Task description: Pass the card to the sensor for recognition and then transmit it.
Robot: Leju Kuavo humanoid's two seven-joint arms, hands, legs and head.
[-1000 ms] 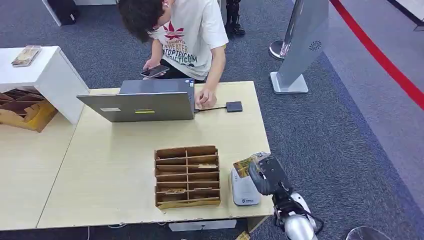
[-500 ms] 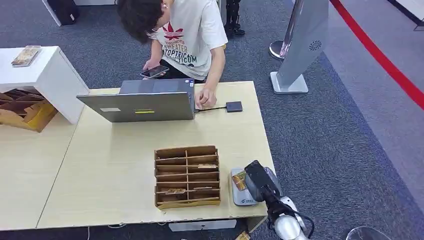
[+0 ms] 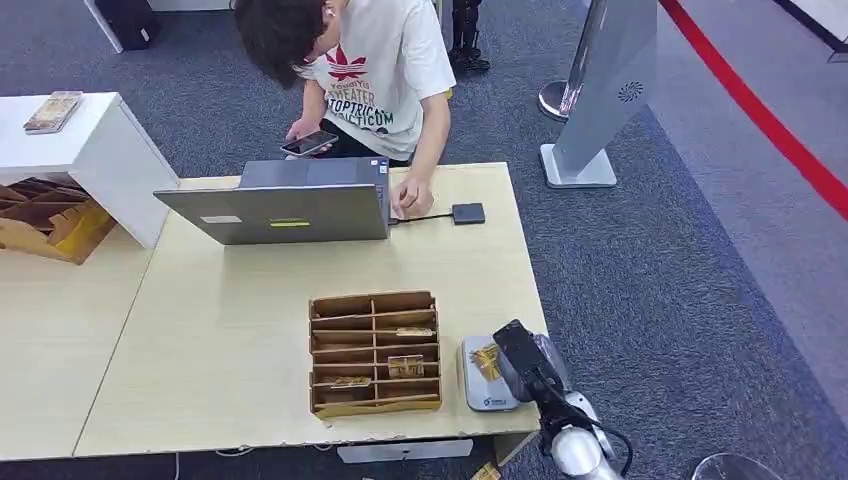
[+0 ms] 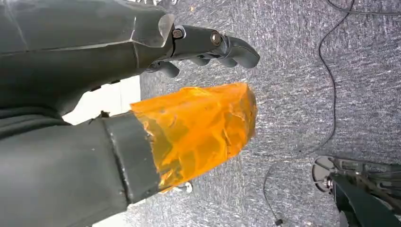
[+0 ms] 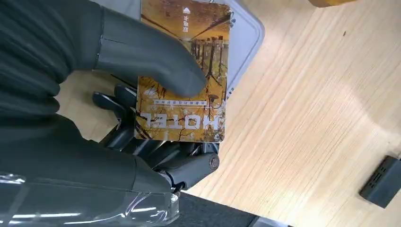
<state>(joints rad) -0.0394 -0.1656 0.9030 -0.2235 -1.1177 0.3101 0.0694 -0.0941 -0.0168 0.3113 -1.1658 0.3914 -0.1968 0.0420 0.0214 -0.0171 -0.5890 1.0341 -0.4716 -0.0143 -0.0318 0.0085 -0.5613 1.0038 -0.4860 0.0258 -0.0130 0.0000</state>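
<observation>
1. Right wrist view has the action: the right hand [image 5: 142, 118] grips the card [image 5: 182, 75], thumb pressed on its printed face with the darker fingers underneath, and the far end of the card hangs over the grey sensor [image 5: 248, 35].
2. From the head view, the sensor [image 3: 482, 385] sits at the near right corner of the table [image 3: 250, 300], just beside the wooden slotted tray [image 3: 375, 352], and the right hand [image 3: 520, 355] holds the card [image 3: 487, 360] low over its top face.
3. My read: this is the recognition step. To do it well, keep the card flat and centred over the sensor's face, close or touching, and hold steady rather than sweeping past; the thumb should keep its pressure so the card does not slide out.
4. Careful with the table edge on that side: a dropped card could go to the floor.
5. Left wrist view: the left hand [image 4: 208, 47] hangs over carpet, fingers loosely curled and nothing in them; an orange wrap [image 4: 198, 127] covers its thumb.
6. Compared with a second ago, the right hand has come down and pulled toward the near edge, and the card, then raised and tilted above the sensor, now lies low over it.
7. A card now shows in a near slot of the tray [image 3: 405, 365] that looked bare then.
</observation>
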